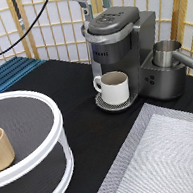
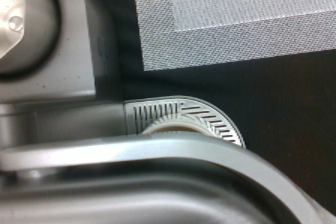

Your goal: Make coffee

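**Tool hangs above the closed brewer lid**

The tool (image 1: 92, 4) hangs at the exterior view's top edge, just above the rounded dark-grey plastic lid of the boxy grey coffee machine (image 1: 123, 55). Only two slim fingers show below the white wrist; whether they are apart or together I cannot tell, and nothing is visibly held. The small white coffee pod shows in neither view.

Directly below the tool, under the brew head, a glossy white handled ceramic mug (image 1: 114, 87) stands on the round slotted metal drip tray (image 2: 196, 120). To the tool's lower right, a brushed steel cylindrical jug (image 1: 167, 54) sits on the machine's side base. Far below and left, a tan handleless cup (image 1: 0, 148) rests on the white-rimmed round two-tier stand (image 1: 56, 141). A woven grey mat (image 1: 170, 158) covers the black surface (image 1: 81, 107) at lower right.
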### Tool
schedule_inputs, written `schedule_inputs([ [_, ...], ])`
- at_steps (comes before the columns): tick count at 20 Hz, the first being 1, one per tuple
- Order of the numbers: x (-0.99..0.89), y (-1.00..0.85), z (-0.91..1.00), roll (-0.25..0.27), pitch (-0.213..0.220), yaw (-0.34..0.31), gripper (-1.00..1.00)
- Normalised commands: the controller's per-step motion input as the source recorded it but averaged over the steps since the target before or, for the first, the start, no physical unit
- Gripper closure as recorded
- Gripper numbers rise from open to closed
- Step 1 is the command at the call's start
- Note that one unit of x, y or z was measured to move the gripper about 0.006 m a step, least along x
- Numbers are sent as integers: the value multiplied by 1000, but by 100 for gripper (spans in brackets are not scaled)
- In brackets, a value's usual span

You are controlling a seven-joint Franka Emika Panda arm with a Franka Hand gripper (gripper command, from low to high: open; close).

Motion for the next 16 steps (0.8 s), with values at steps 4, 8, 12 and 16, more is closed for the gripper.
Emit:
schedule_inputs([
  [4, -349, -196, -286, -23, -55, 60, -100],
  [8, -294, -324, -114, 0, -73, 41, -100],
  [12, -286, -46, -148, 0, -62, 39, -100],
  [16, -328, 47, -89, -27, -47, 35, -100],
])
